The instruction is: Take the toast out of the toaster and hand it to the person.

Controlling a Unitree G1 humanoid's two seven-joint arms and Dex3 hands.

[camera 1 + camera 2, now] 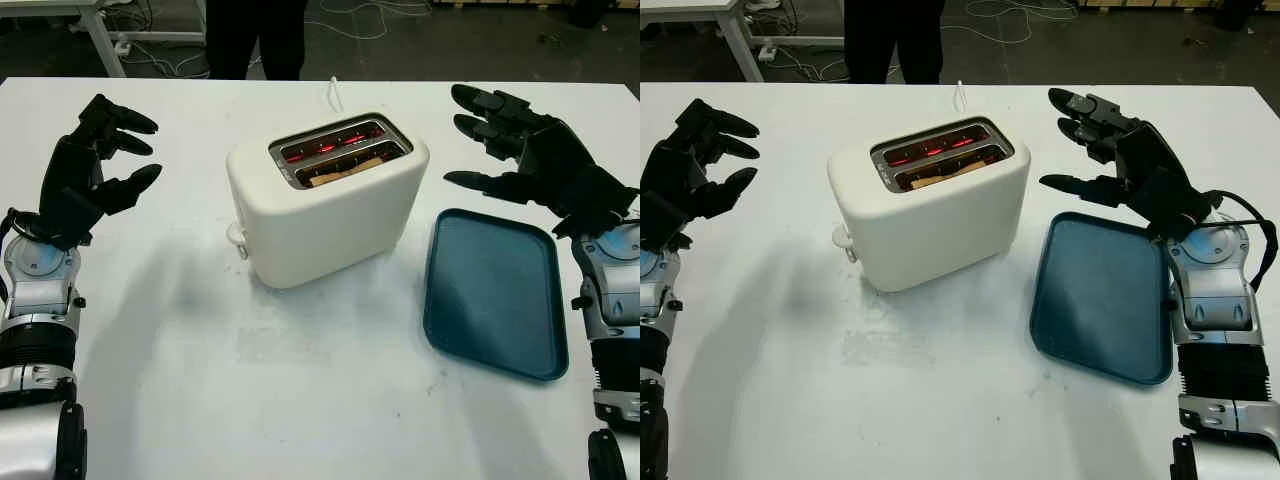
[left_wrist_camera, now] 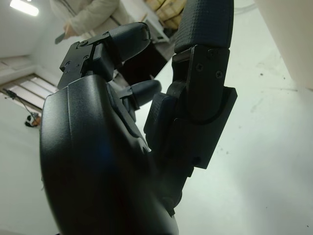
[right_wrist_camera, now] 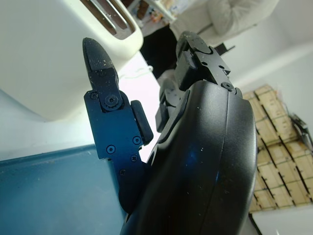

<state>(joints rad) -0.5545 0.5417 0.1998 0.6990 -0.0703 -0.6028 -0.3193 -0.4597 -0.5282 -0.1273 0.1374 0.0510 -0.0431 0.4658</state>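
— Looking at the toast [image 1: 345, 168] first: I see a brown slice sunk in the nearer slot of the toaster [image 1: 325, 205], its long axis along the slot, running from near left to far right. The other slot glows red.

— And the toaster?

— Smooth, cream, rounded, mid-table [image 1: 250, 380]. A dark teal tray [image 1: 495, 295] with rounded corners lies just to its right.

— Hands?

— My left hand [image 1: 95, 165] hovers left of the toaster, open, holding nothing. My right hand [image 1: 1120, 160] hovers above the tray's far edge, open too. A person [image 1: 255, 35] stands beyond the table.

The robot's left hand [image 1: 95, 165] and right hand [image 1: 530, 150] are raised on either side, open, palms turned inward, holding nothing, forearms reaching forward.
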